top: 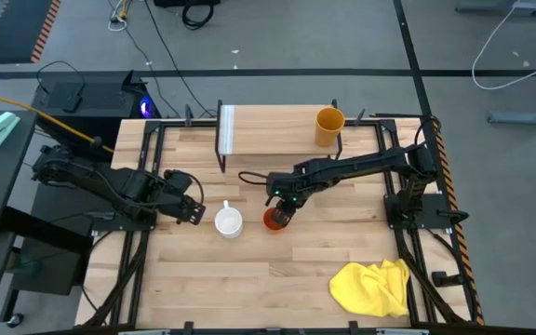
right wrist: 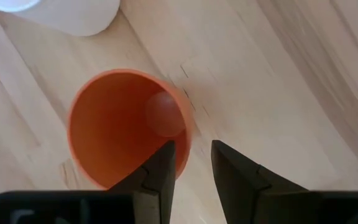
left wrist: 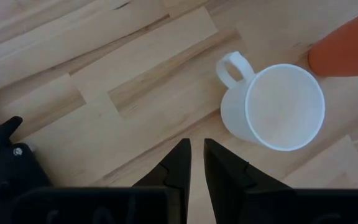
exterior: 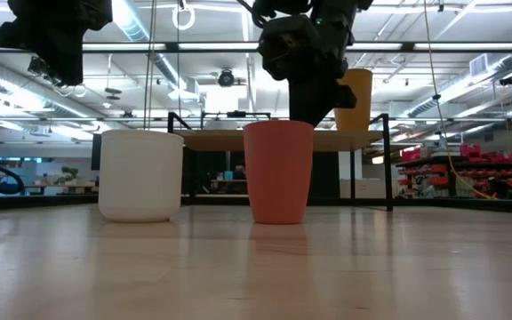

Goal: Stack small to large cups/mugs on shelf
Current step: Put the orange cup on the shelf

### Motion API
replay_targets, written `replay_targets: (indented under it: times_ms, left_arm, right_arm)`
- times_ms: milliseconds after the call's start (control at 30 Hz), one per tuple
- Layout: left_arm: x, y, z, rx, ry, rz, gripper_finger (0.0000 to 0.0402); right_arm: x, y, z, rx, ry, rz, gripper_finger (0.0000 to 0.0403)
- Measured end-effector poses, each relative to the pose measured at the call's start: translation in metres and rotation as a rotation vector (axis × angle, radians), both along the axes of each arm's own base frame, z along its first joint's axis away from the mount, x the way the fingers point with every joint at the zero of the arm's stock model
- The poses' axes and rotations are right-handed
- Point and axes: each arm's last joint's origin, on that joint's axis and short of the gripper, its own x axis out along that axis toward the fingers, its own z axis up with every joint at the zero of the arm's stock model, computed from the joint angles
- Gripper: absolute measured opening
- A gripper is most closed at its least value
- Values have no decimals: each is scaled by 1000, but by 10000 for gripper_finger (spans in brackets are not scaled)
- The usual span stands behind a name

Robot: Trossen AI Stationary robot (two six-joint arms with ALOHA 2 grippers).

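Observation:
The orange-red cup (top: 274, 221) (exterior: 278, 173) (right wrist: 123, 124) stands upright on the table in front of the shelf. The white mug (top: 229, 221) (left wrist: 278, 106) stands to its left, its handle (left wrist: 232, 65) toward the far-left. The taller yellow-orange cup (top: 329, 126) (exterior: 356, 98) stands on the right end of the shelf (top: 277, 130). My right gripper (right wrist: 193, 165) (top: 280, 207) is open, pointing down over the orange-red cup's far-right rim, one finger above its hollow and one outside. My left gripper (left wrist: 196, 158) (top: 194, 209) hovers shut, left of the mug.
A crumpled yellow cloth (top: 372, 287) lies near the table's near-right corner. The shelf's pale strip (top: 227, 130) is at its left end, and black legs stand under its top board. Bare wood shows along the near edge between the cups and the cloth.

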Motion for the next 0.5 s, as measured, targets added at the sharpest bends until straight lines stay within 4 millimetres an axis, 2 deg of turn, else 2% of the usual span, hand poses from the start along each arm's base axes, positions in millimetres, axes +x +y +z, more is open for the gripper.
replay_targets:
  times_ms: [500]
  left_arm:
    - [0,0,0,-8,1,4,52]
  right_arm:
    - [1,3,0,0,-9,10,110]
